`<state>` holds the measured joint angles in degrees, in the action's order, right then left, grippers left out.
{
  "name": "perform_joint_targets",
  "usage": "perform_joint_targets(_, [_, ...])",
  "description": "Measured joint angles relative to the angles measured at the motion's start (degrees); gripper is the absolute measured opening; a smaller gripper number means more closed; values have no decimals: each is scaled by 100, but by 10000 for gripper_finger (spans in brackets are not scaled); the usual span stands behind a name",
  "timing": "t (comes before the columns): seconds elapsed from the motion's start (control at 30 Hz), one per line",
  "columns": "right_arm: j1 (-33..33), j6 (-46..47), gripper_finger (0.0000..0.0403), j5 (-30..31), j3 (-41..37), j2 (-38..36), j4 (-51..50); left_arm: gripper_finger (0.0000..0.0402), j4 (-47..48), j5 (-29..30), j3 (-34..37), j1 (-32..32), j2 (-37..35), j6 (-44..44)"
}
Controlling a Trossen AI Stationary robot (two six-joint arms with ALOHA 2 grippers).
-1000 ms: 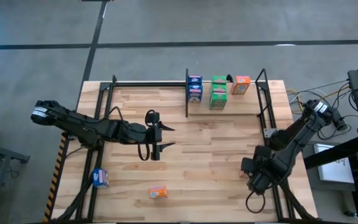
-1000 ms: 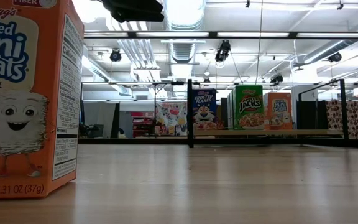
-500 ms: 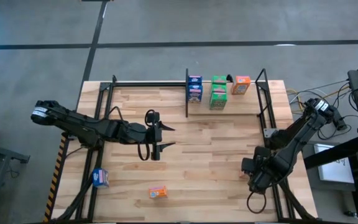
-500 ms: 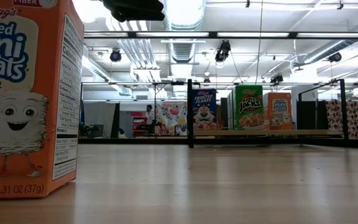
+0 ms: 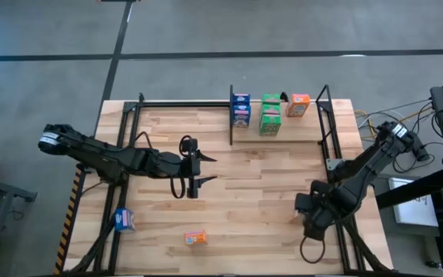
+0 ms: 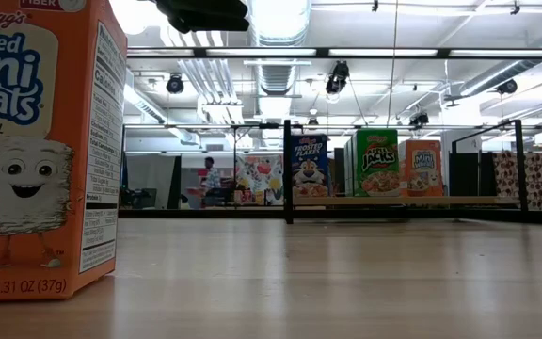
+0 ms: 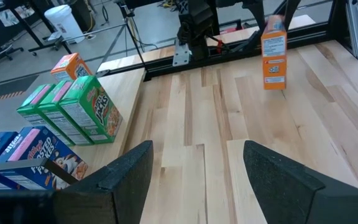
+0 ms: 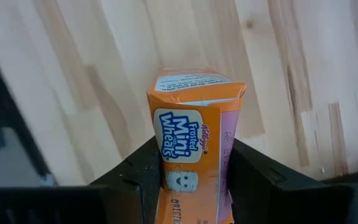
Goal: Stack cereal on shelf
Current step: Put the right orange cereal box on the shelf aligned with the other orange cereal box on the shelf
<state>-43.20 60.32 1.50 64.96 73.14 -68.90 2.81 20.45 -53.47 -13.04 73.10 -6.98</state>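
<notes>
An orange cereal box sits in my right gripper, which hangs over the table's near right part. The left wrist view shows the same box beside the right arm. The shelf, at the far edge, carries blue, green and orange boxes standing on their bases right of the black divider. A blue box and an orange one stand on the near left tabletop. My left gripper is open over the table's middle, touching nothing. My right gripper pinches the orange box between its two fingers, on the part nearest the wrist. The box's flap end points up toward the wrist. Whether the box is clear of the table, I cannot tell.
The near orange box fills the low view's left side. Black frame posts stand along the table's left and right sides. Bare wood lies between the two arms. A person walks in the room far behind the shelf.
My right gripper, with its orange box, has shifted a little toward the table's left. A person has walked into view in the room behind the table.
</notes>
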Motion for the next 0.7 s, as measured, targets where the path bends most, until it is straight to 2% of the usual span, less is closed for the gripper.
perform_joint_targets(0.33, [1406,-911,137,11,845,1,22,233,-1,2,0,0,0,0])
perform_joint_targets(0.6, [2678,-2520,137,16,1637,14,63,233,-2,-1,0,0,0,0])
perform_joint_targets(0.7, [3186,-3024,137,49,1973,14,-242,233,-2,1,0,0,0,0])
